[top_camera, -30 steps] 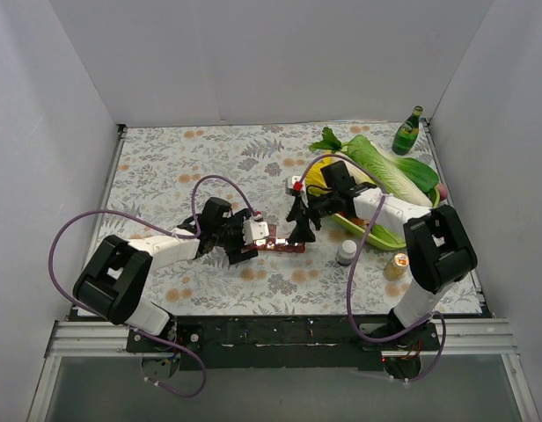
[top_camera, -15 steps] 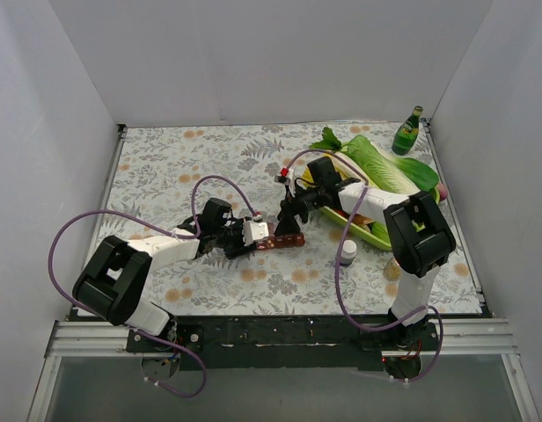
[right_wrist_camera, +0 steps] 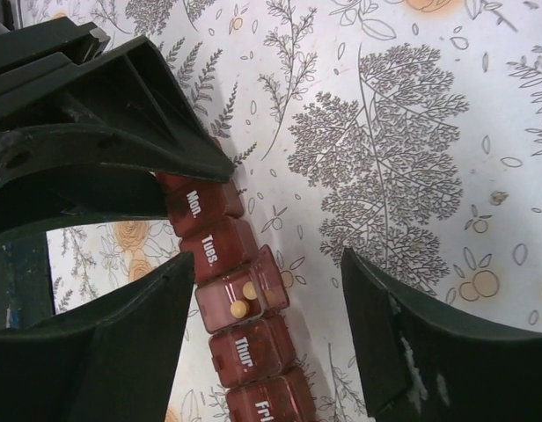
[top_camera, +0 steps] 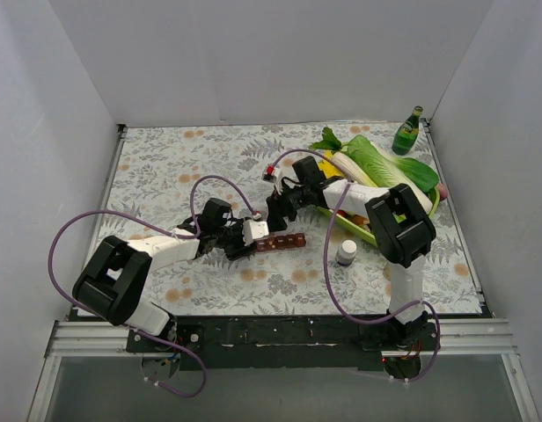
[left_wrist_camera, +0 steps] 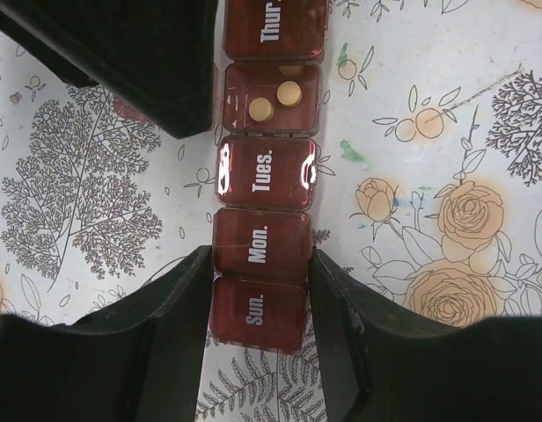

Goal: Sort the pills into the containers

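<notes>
The containers are one dark-red strip with day labels, lying on the flowered cloth; the strip also shows in the top view and the right wrist view. The Wednesday compartment is open with two tan pills inside, which also show in the right wrist view. My left gripper is shut on the Sun./Mon. end of the strip; in the top view, my left gripper is at the strip's left end. My right gripper is open and empty, hovering above the strip; in the top view, my right gripper is just beyond it.
A green tray with bok choy stands at the right, and a green glass bottle at the back right. A small white-capped jar stands right of the strip. White walls enclose the table.
My right arm has swung left and away from me, its gripper sinking toward the table. The left gripper has stayed on the strip's end.
</notes>
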Motion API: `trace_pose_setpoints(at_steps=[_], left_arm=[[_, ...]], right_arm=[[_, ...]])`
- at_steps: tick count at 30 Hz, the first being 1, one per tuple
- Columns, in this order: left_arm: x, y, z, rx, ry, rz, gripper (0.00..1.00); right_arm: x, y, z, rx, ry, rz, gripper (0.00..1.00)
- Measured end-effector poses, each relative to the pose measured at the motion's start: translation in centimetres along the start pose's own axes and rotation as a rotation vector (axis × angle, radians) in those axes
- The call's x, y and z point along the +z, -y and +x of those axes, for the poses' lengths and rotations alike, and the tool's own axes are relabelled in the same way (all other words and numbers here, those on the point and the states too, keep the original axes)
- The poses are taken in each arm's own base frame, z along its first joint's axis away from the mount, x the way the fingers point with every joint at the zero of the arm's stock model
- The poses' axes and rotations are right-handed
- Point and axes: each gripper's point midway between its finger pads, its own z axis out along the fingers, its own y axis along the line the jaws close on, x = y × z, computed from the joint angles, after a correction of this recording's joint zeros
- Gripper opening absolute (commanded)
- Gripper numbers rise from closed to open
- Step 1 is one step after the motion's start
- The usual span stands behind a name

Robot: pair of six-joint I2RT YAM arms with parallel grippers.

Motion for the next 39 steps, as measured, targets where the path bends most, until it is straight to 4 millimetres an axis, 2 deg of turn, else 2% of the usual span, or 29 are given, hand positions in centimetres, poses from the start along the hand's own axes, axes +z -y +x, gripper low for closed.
trace_pose_setpoints(at_steps=[2,10,20,24,29,36,39], left_arm=[[0.0,0.1,0.0,-0.006,0.001,0.001,0.25],[0.0,0.1,0.0,-0.025,0.001,0.002,0.24],[0.1,0.0,-0.1,-0.053,-0.005,-0.001,0.24],[0.1,0.0,-0.1,-0.064,-0.008,-0.001,0.24],[0.1,0.0,-0.1,-0.069,-0.01,0.0,0.24],[0.2,0.0,-0.1,-0.071,-0.012,-0.001,0.24],[0.2,0.0,-0.1,-0.076,-0.012,-0.002,0.24]], right_arm=[[0.1,-0.2,0.2,0.002,-0.007,-0.005,0.64],[-0.1,-2.4,1.5,-0.001,-0.029,-0.045,0.49],[-1.0,-5.2,2.8,-0.029,-0.063,-0.086,0.48],[-0.7,-5.4,3.1,-0.026,-0.078,-0.083,0.47],[0.1,-4.2,4.7,0.023,-0.12,-0.053,0.31],[0.6,-3.0,3.9,0.028,-0.127,-0.03,0.04],[0.4,-3.1,3.9,0.027,-0.141,-0.032,0.01]])
